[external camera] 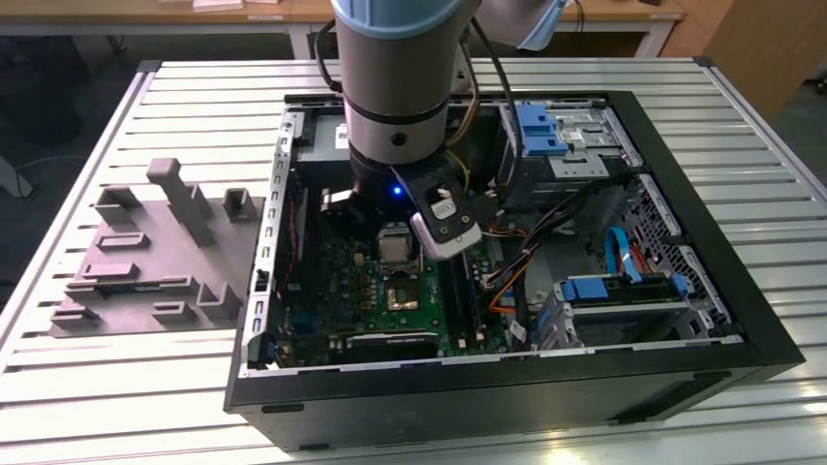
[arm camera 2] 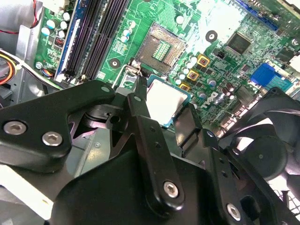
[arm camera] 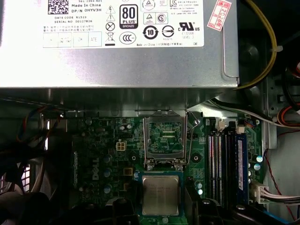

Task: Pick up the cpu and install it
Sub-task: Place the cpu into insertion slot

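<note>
Hand (arm camera 2: 165, 107) is narrow, clamped on the cpu (arm camera 2: 164, 98). One black finger (arm camera 2: 138, 105) is against one edge and the other against the opposite edge. Both wrist views show it the same way: chip (arm camera: 161, 194) between the two fingertips, silvery lid facing up, green rim showing.

The cpu is not in the socket (arm camera: 163, 136). I see it just beside it, over the green motherboard (arm camera 2: 220, 23). The socket is open, with its contact field bare in the second wrist view and the retaining frame and wire lever swung open towards the power supply. I can't tell the height of the chip above the board.

Writing, noted but not transcribed:
- large white label (arm camera: 122, 23) on the grey power supply (arm camera: 117, 65), with dense black print, a code block and a row of certification marks
- small sticker (arm camera: 222, 14) with red print at the label's corner
- white silk-screened logo on the board near the socket

The retaining frame lies between the power supply and the held chip. The memory slots (arm camera: 225, 159) run alongside the socket. A black fan (arm camera 2: 262, 154) is near the hand.

In the exterior view, the arm (external camera: 394, 87) reaches down into the open PC case (external camera: 723, 320), which lies on its side on the slatted bench (external camera: 194, 77). A grey moulded fixture (external camera: 142, 252) sits on the bench at the exterior view's left of the case.
</note>
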